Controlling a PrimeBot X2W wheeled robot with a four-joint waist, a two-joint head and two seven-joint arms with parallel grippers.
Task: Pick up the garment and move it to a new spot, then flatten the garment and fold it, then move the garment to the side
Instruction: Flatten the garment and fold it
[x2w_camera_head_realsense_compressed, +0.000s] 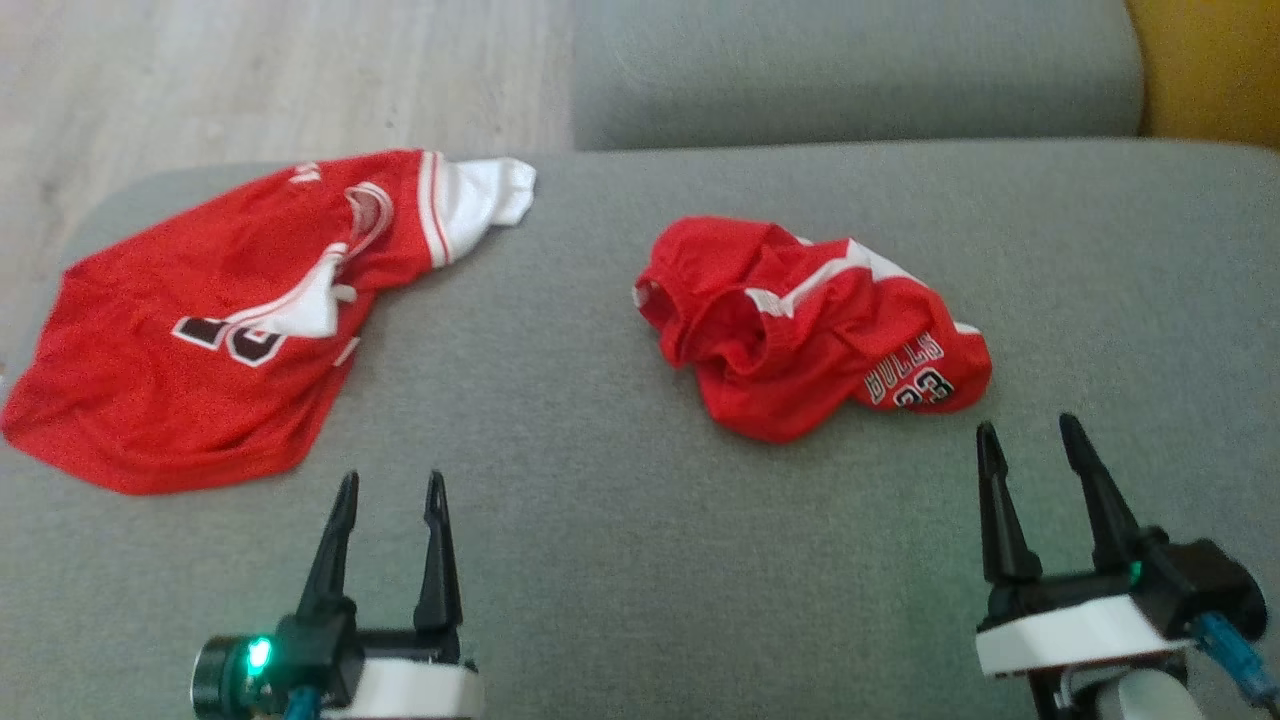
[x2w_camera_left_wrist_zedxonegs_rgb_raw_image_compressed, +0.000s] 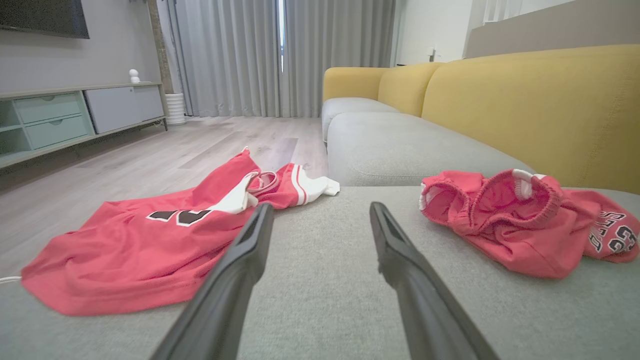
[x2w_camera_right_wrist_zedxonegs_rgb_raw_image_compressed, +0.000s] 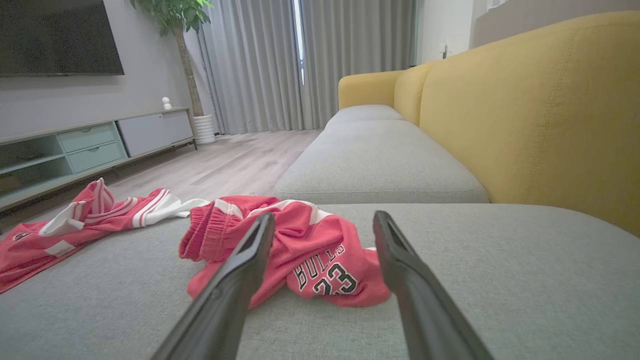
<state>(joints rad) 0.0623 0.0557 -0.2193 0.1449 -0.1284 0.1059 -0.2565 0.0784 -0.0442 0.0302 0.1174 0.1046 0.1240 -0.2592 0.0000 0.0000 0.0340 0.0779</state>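
the left gripper (x2w_camera_head_realsense_compressed: 392, 480) and right gripper (x2w_camera_head_realsense_compressed: 1029, 426) are open, holding nothing. the shorts (x2w_camera_head_realsense_compressed: 810, 330) are bunched up, so a grab may catch just one layer and slip.

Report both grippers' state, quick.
Left gripper: open, holding nothing.
Right gripper: open, holding nothing, near the red shorts.

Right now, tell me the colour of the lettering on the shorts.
Black, outlined white, on red shorts; best in the right wrist view.
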